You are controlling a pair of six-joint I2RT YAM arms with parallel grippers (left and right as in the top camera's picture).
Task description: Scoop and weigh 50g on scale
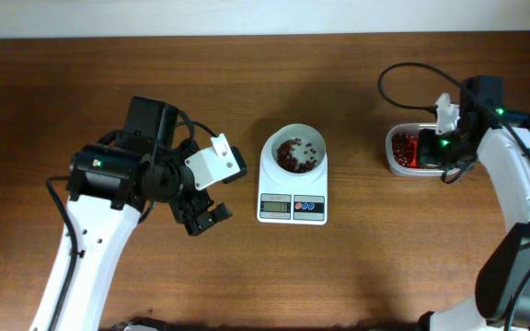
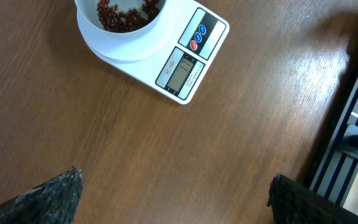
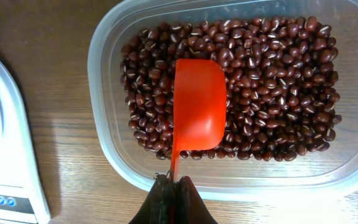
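- Roughly mid-tabletop (image 1: 357, 267) stands the white digital scale (image 1: 292, 204), its display and blue buttons on the near side and its round white bowl (image 1: 313, 140) on the far half.
- A thin layer of reddish-brown beans (image 1: 293, 156) lies in that bowl, below the rim all round.
- More beans fill the clear plastic container (image 1: 395, 164) to the right of the scale, with a band of bare wood between the two.
- The right jaws are pinched fully together on the thin handle of a red scoop (image 3: 199, 106). The cup of the scoop sits over the beans inside the container, nearer its left wall than its right.
- In the right wrist view the rounded corner of the scale shows at the left edge, apart from the container's rim.
- The left jaws stand wide apart and hold nothing. They hang above bare wood left of the scale and short of its edge.
- Open tabletop runs along the near side, in front of the scale and between both arms.
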